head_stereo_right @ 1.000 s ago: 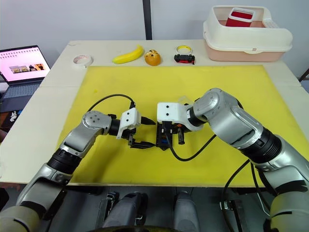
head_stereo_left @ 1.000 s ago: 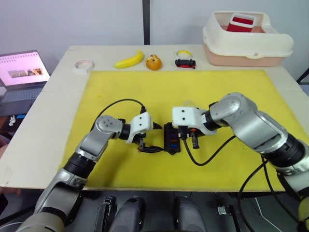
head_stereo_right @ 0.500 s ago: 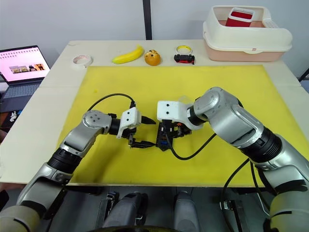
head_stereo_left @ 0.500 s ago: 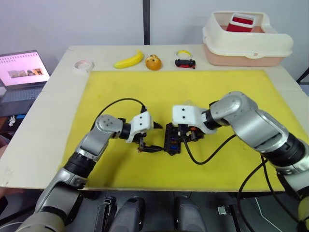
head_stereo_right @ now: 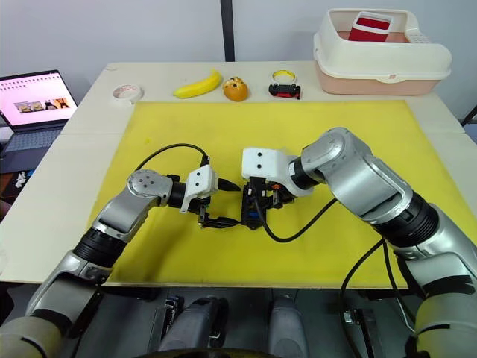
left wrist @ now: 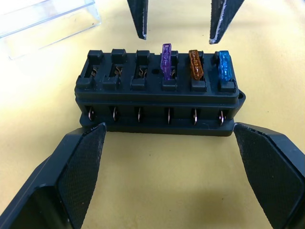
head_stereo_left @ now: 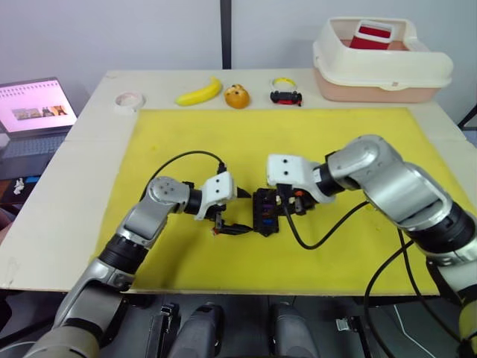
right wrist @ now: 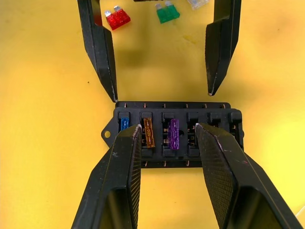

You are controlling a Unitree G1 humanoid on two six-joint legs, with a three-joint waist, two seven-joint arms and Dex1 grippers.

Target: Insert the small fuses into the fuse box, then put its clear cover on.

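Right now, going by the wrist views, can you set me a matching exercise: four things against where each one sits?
Things
1. purple fuse
2. red fuse
3. clear cover
4. blue fuse

Places
A. lying loose on the yellow mat, beside a green fuse
B. seated in the end slot of the fuse box
C. lying on the mat behind the fuse box, off it
D. seated in the box between the orange fuse and the empty slots

Pairs: 1-D, 2-A, 3-C, 4-B
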